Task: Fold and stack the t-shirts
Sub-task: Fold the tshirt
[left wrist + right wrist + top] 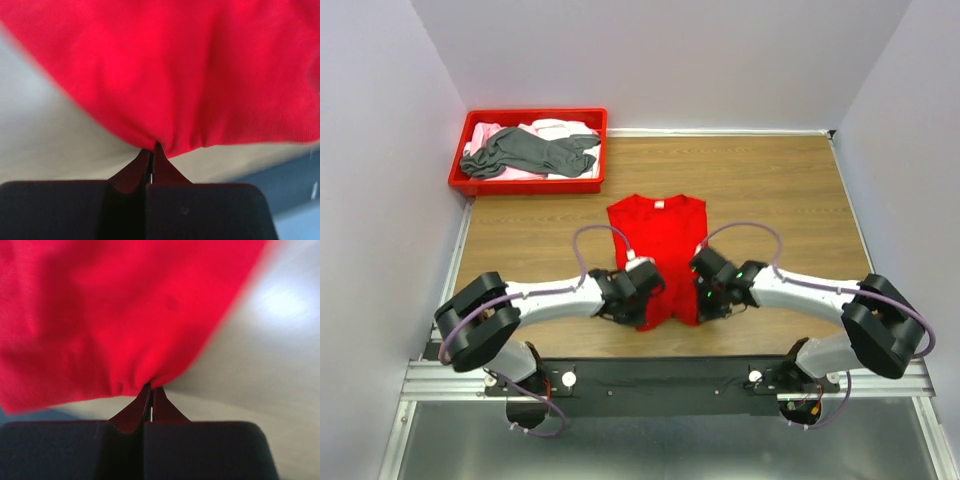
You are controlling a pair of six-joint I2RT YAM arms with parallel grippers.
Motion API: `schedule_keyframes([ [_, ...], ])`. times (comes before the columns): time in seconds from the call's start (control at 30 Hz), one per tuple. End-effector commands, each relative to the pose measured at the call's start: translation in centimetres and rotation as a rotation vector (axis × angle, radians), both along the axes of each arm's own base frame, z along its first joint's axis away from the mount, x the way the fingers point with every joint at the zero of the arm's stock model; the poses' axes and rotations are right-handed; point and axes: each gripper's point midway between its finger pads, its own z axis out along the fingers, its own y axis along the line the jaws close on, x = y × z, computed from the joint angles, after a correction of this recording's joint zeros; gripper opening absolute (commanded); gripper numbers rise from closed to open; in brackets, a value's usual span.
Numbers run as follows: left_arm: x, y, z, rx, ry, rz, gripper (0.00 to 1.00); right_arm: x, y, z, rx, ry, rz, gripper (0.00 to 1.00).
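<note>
Left tool (152,150) is pinched tight on the near hem of the red shirt (658,235), and the right tool (151,390) is clamped on the same hem at the other corner, with cloth bunched right at the tips of both. The shirt lies mid-surface, collar and white label pointing away from me, near edge up at my tools. My worry is that each bite looks tiny, just a little pucker of fabric, so a quick pull could pop a corner loose and the fold would flop. I also can't tell whether I've got both layers or only the top one. If it's only the top, the shirt will probably peel open instead of folding. And if one arm runs ahead of the other, the hem lands crooked and the stack comes out wonky. Both wrist views are blurry, so I wouldn't trust them for fine detail. The surface (770,190) is wood-grain. A red tray (458,182) sits at its far left corner, close to the shirt, with a grey shirt (530,152) draped over pink ones (555,128) inside. Plain pale walls (660,60) box it in on three sides, and there's a metal rail (430,380) along the near edge where the arms are bolted.
</note>
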Motion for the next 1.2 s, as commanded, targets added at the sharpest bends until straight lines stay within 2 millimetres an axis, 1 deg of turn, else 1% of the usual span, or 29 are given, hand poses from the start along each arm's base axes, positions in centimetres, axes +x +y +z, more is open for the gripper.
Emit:
schedule_keyframes([
  [0.0, -8.8, 1.3, 0.0, 0.024, 0.219, -0.090, 0.00, -8.3, -2.3, 0.0, -0.195, 0.213, 0.062, 0.01],
  [0.03, -9.8, 1.2, 0.6, 0.012, 0.225, -0.106, 0.00, -9.2, -1.9, 0.4, -0.201, 0.222, 0.073, 0.01],
  [0.07, -11.4, 0.9, 1.2, -0.002, 0.246, -0.109, 0.00, -10.8, -1.1, 1.4, -0.199, 0.226, 0.082, 0.01],
  [0.1, -12.4, 1.3, 2.1, -0.018, 0.251, -0.115, 0.00, -11.5, -0.8, 1.9, -0.198, 0.223, 0.080, 0.01],
  [0.13, -13.1, 1.5, 2.6, -0.025, 0.263, -0.107, 0.00, -13.1, -0.5, 2.5, -0.202, 0.230, 0.066, 0.01],
  [0.2, -14.7, 2.5, 3.9, -0.046, 0.278, -0.085, 0.00, -13.7, 0.4, 4.0, -0.155, 0.201, 0.047, 0.01],
  [0.23, -15.0, 2.8, 4.4, -0.057, 0.282, -0.080, 0.00, -14.3, 0.3, 4.6, -0.149, 0.205, 0.039, 0.01],
  [0.27, -14.9, 3.0, 4.9, -0.071, 0.272, -0.070, 0.00, -14.3, 0.2, 5.1, -0.143, 0.202, 0.031, 0.01],
  [0.3, -14.9, 3.3, 6.0, -0.103, 0.261, -0.064, 0.00, -13.3, 0.6, 6.5, -0.106, 0.144, 0.017, 0.01],
  [0.33, -14.1, 3.4, 6.6, -0.114, 0.220, -0.046, 0.00, -12.8, -0.4, 7.2, -0.141, 0.116, -0.017, 0.01],
  [0.37, -13.4, 3.1, 7.9, -0.140, 0.191, -0.033, 0.00, -11.3, -0.8, 8.1, -0.151, 0.036, -0.047, 0.01],
  [0.4, -12.8, 3.7, 8.4, -0.134, 0.171, -0.018, 0.00, -10.3, -1.2, 9.0, -0.159, -0.004, -0.071, 0.01],
  [0.43, -11.4, 3.9, 9.3, -0.163, 0.134, -0.008, 0.00, -9.1, -1.5, 10.7, -0.156, -0.046, -0.105, 0.01],
  [0.47, -9.9, 4.0, 9.8, -0.175, 0.078, 0.011, 0.00, -8.0, -1.8, 11.4, -0.160, -0.093, -0.131, 0.01],
  [0.5, -7.4, 4.0, 11.0, -0.226, 0.007, 0.041, 0.00, -6.3, -1.9, 12.5, -0.154, -0.168, -0.158, 0.01],
  [0.53, -6.1, 4.2, 11.5, -0.246, -0.029, 0.055, 0.00, -5.3, -2.1, 13.0, -0.155, -0.192, -0.173, 0.01],
  [0.57, -4.8, 4.2, 12.0, -0.274, -0.055, 0.070, 0.00, -3.7, -2.6, 13.3, -0.175, -0.217, -0.187, 0.01],
  [0.6, -3.3, 3.8, 13.0, -0.315, -0.101, 0.069, 0.00, -2.6, -2.8, 13.7, -0.188, -0.248, -0.192, 0.01],
  [0.63, -2.2, 4.0, 13.2, -0.316, -0.129, 0.078, 0.00, -1.7, -2.9, 14.1, -0.193, -0.261, -0.199, 0.01],
  [0.67, -1.0, 4.3, 13.6, -0.325, -0.138, 0.071, 0.00, -0.2, -2.7, 15.0, -0.194, -0.286, -0.201, 0.01],
  [0.7, -0.1, 3.8, 14.5, -0.347, -0.169, 0.065, 0.00, 0.6, -2.7, 15.4, -0.198, -0.307, -0.200, 0.01],
  [0.83, 2.7, 3.6, 15.2, -0.330, -0.238, 0.039, 0.00, 3.5, -2.5, 17.2, -0.195, -0.367, -0.201, 0.01],
  [0.9, 4.3, 4.4, 15.5, -0.317, -0.268, 0.038, 0.00, 5.3, -2.3, 18.4, -0.187, -0.397, -0.198, 0.01],
  [0.97, 5.5, 4.5, 15.5, -0.316, -0.278, 0.044, 0.00, 6.9, -2.7, 19.0, -0.196, -0.414, -0.197, 0.01],
  [1.0, 6.5, 4.9, 15.8, -0.315, -0.301, 0.048, 0.00, 7.8, -2.4, 19.2, -0.196, -0.414, -0.197, 0.01],
  [1.03, 7.0, 5.1, 15.4, -0.303, -0.296, 0.055, 0.00, 8.8, -2.6, 19.4, -0.204, -0.427, -0.196, 0.01],
  [1.1, 7.8, 5.1, 15.5, -0.311, -0.305, 0.049, 0.00, 9.8, -2.3, 19.1, -0.204, -0.422, -0.184, 0.01],
  [1.13, 8.5, 5.4, 15.0, -0.297, -0.301, 0.056, 0.00, 11.1, -2.2, 18.6, -0.210, -0.421, -0.176, 0.01],
  [1.17, 8.8, 5.5, 14.8, -0.290, -0.299, 0.060, 0.00, 11.7, -2.1, 18.2, -0.207, -0.414, -0.170, 0.01],
])
